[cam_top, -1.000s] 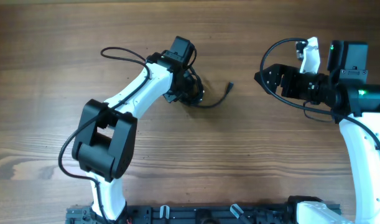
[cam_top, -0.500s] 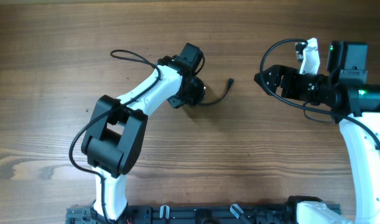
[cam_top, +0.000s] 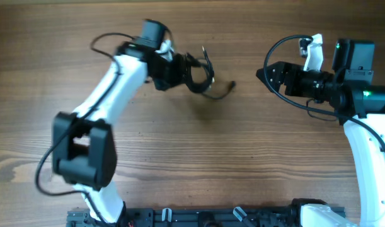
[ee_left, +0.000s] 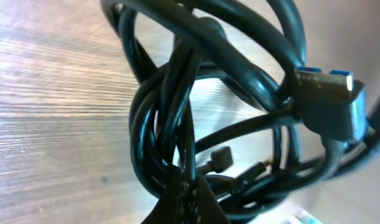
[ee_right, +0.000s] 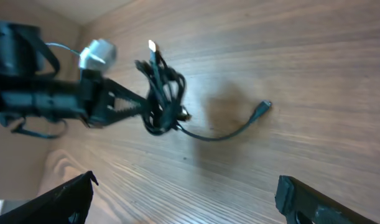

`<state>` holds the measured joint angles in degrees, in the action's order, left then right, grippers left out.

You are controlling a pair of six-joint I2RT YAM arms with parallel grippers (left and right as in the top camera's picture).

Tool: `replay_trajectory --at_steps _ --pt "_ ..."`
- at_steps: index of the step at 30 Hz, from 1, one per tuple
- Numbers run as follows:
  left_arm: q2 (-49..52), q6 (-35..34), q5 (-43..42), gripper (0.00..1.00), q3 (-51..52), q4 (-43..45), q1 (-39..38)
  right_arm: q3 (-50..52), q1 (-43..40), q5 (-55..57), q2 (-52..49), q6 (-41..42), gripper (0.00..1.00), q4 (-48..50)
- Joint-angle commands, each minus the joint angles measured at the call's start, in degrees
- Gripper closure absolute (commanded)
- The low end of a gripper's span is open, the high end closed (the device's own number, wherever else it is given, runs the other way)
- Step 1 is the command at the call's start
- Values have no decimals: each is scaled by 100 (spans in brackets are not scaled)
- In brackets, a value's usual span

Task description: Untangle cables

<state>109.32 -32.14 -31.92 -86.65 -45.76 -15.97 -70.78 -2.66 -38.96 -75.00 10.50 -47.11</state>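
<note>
**Operator:** What is the left gripper (cam_top: 186,70) doing?

**Technician:** It is clamping fully down on the cable bundle (cam_top: 200,74). In the right wrist view its fingers (ee_right: 124,102) are pinching the knot of black cords from one side.

**Operator:** Where is the bundle sitting?

**Technician:** It is hanging at the gripper tip, over the far centre of the wooden table (cam_top: 242,157). It is casting a blurred shadow on the wood on the side nearer the robot's base. The left wrist view is showing several loops crossing one another. A USB plug (ee_left: 326,102) with a blue insert is lying against the loops on the right.

**Operator:** Is anything trailing out?

**Technician:** One loose cord (cam_top: 217,95) is curving out of the bundle toward the right arm and is ending in a small plug (cam_top: 232,82). Whether that plug is touching the table cannot be told.

**Operator:** And the right gripper (cam_top: 261,74)?

**Technician:** It is standing wide open and grasping nothing. It is pointing at the bundle from well apart, with the small plug lying between the two.
</note>
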Motion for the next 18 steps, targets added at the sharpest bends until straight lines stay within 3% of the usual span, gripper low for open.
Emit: replay_trajectory --at_steps 1,3,9,12,18 --pt "-216 997 -2433 96 -144 -107 295 -120 260 -398 -66 245 6 299" --pt "-216 1309 -2859 96 -144 -120 341 -120 675 -365 -66 433 9 673" --pt "-216 1569 -2850 96 -144 -96 332 -120 1897 1167 -66 925 12 1486" --pt "-216 1569 -2850 96 -144 -98 271 -120 2194 2024 -146 927 15 1622" --pt "-216 1563 -2717 96 -144 -72 -70 -120 2269 2264 -857 901 28 1622"
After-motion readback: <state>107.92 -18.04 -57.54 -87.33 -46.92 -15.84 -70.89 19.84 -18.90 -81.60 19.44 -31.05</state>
